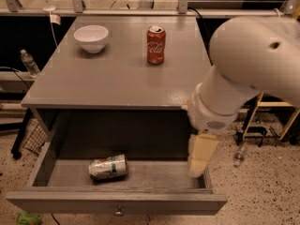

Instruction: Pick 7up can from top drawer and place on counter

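The 7up can (108, 167), silvery-white with green markings, lies on its side in the open top drawer (117, 201), left of the middle. The grey counter (117, 78) is above the drawer. My gripper (201, 156) hangs from the large white arm and points down over the drawer's right end. It is well to the right of the can and not touching it. It holds nothing that I can see.
A red Coca-Cola can (156, 44) and a white bowl (91, 38) stand at the back of the counter. A plastic bottle (28, 62) stands left of the cabinet. Another bottle (239, 156) and cart legs are on the floor at the right.
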You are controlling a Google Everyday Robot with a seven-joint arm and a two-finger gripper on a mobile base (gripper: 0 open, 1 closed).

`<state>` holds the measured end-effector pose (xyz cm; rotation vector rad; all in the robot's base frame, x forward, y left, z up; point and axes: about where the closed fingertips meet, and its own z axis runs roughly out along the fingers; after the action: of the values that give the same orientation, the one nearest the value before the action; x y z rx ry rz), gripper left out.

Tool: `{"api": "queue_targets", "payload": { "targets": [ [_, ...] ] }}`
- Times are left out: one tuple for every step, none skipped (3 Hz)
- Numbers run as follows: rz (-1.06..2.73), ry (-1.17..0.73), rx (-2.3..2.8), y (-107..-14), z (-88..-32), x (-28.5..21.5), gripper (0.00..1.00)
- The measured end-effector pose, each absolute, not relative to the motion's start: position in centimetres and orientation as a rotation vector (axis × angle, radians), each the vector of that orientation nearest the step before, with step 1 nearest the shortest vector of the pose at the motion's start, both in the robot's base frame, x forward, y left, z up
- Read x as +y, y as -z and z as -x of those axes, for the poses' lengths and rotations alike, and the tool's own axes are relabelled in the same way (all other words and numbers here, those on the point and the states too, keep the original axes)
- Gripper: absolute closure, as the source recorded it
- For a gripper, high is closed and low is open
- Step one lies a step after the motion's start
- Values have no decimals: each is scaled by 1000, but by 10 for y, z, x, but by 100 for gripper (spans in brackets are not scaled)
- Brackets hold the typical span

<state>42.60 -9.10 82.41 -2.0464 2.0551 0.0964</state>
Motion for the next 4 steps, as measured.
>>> {"api": "queue_targets", "payload": {
  "targets": [
    [2144,-201,1985,-788,-426,-56,0],
    [2245,-314,1877,-753,-426,-12,0],
    [2286,-383,1737,-725,-442,35,0],
    [2285,-412,1663,-709,-454,60,0]
  ]
}}
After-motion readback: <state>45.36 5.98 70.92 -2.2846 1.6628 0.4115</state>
